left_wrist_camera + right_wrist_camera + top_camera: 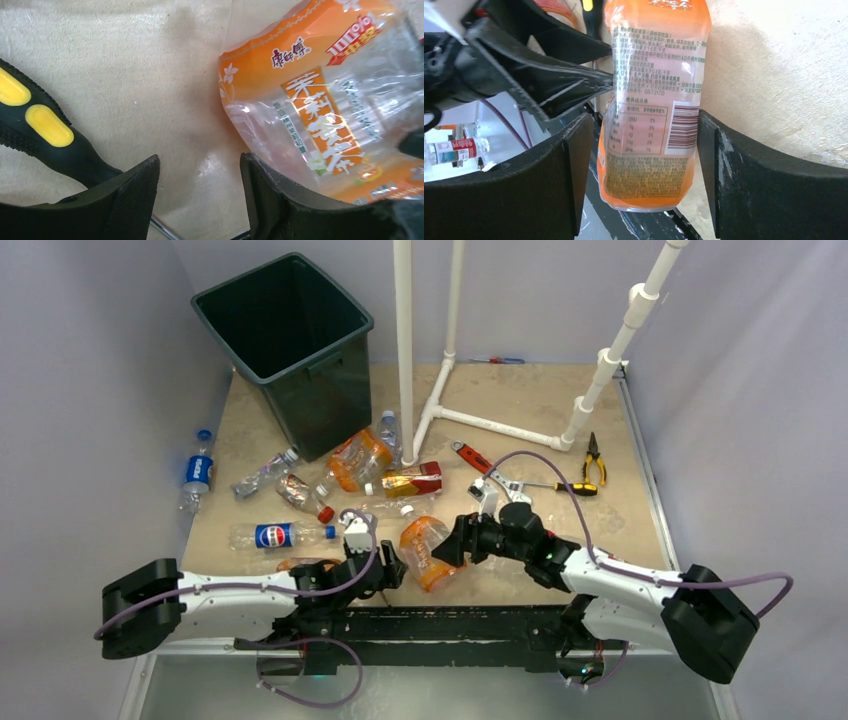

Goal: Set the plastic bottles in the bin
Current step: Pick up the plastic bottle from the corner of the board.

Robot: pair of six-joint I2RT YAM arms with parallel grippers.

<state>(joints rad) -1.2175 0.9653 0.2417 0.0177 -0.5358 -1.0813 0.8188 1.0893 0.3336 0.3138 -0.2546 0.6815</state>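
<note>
An orange-labelled plastic bottle [425, 552] lies at the table's near edge between my two grippers. My right gripper [644, 116] stands around that bottle [656, 100], one finger on each side with only slim gaps showing; its base is short of the black table edge. My left gripper [200, 162] is open over bare tabletop, and the same bottle [320, 110] lies against the outside of its right finger. Several more plastic bottles lie further back, among them a Pepsi one [280, 535] and a red-labelled one [412, 480]. The dark bin [280, 330] stands at the far left.
A black-and-yellow screwdriver handle [42, 127] lies just left of my left gripper. A red wrench [470, 455], another screwdriver [560, 487] and pliers [594, 455] lie at the right. A white pipe frame [405, 340] rises behind the bottles.
</note>
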